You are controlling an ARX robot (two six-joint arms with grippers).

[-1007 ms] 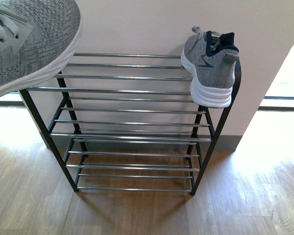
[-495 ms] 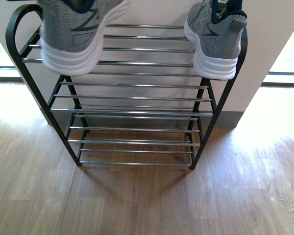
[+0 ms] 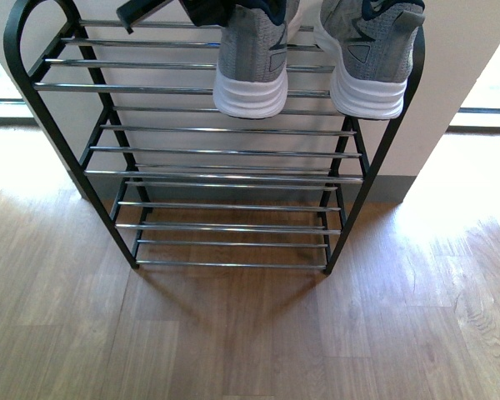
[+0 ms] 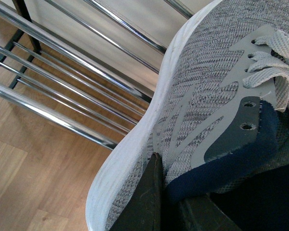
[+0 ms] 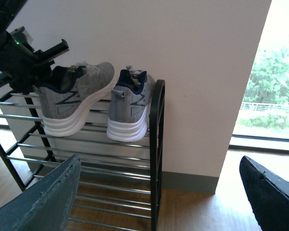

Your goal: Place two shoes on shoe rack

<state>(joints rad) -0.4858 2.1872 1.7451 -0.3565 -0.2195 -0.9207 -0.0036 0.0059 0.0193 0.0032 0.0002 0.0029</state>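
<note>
The shoe rack [image 3: 21, 92] stands against the wall, a black frame with tiers of chrome rods. One grey sneaker [image 3: 371, 58] sits on the top tier at the right end, heel towards me. Just left of it is a second grey sneaker [image 3: 250, 67], with my left gripper [image 4: 171, 192] shut on its navy collar, one finger outside and one inside. In the right wrist view this held sneaker [image 5: 74, 101] is at top-tier height with its toe tilted up towards the wall, close beside the other sneaker [image 5: 130, 108]. My right gripper [image 5: 159, 197] hangs open in front of the rack's right end, holding nothing.
A pale wall [image 5: 202, 72] backs the rack and ends in a corner on the right, beside a bright window [image 5: 269, 86]. Wood floor [image 3: 250, 333] lies in front. My left arm [image 5: 19, 53] reaches over the rack's top left.
The held sneaker has moved right along the top tier, from the rack's left end to right beside the resting sneaker. The front view has shifted lower on the rack.
</note>
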